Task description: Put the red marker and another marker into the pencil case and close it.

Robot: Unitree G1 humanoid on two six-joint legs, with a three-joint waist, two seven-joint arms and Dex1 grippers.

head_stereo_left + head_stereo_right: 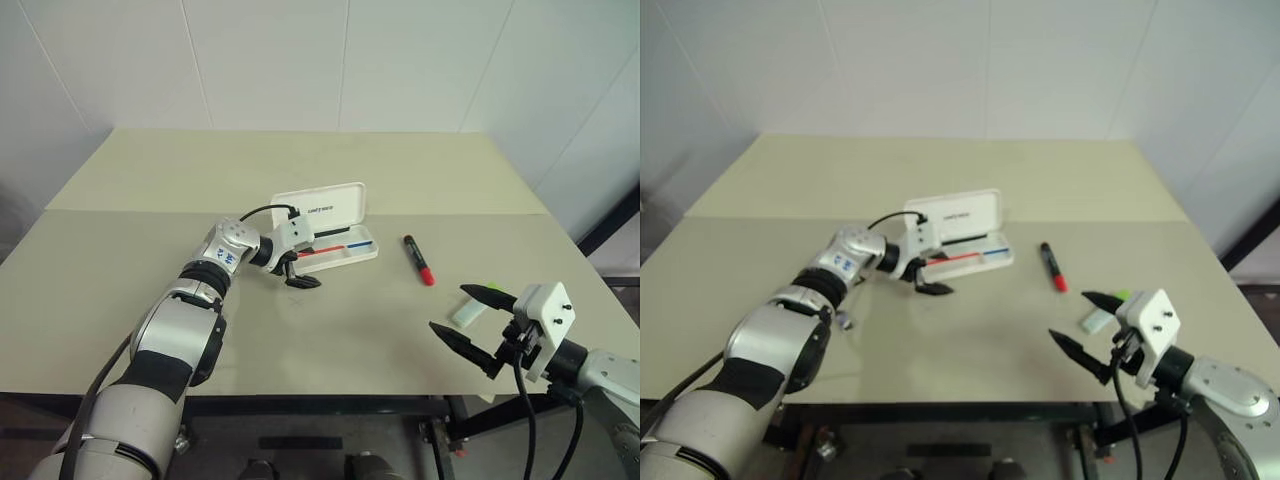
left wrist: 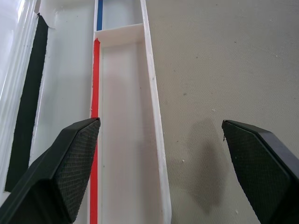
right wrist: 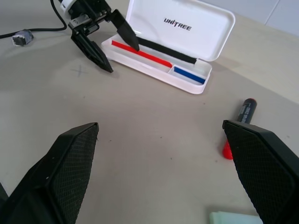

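Observation:
The pencil case (image 1: 322, 208) lies open at mid-table, its white lid propped up behind a tray with a red and a blue stripe (image 3: 140, 53). My left gripper (image 1: 300, 272) hangs open over the case's left end, straddling its front wall (image 2: 156, 116), one finger above the tray and the other above the table. To the right of the case, the red marker (image 1: 419, 260) lies on the table with its red cap towards me. The other marker, a pale green highlighter (image 1: 468, 314), lies near the right front, partly behind my open, empty right gripper (image 1: 450, 308).
The beige table (image 1: 330, 330) has a seam running across behind the case. Its front edge is just below my right gripper. A cable with a small grey plug (image 3: 21, 37) trails from the left wrist. White walls stand close behind.

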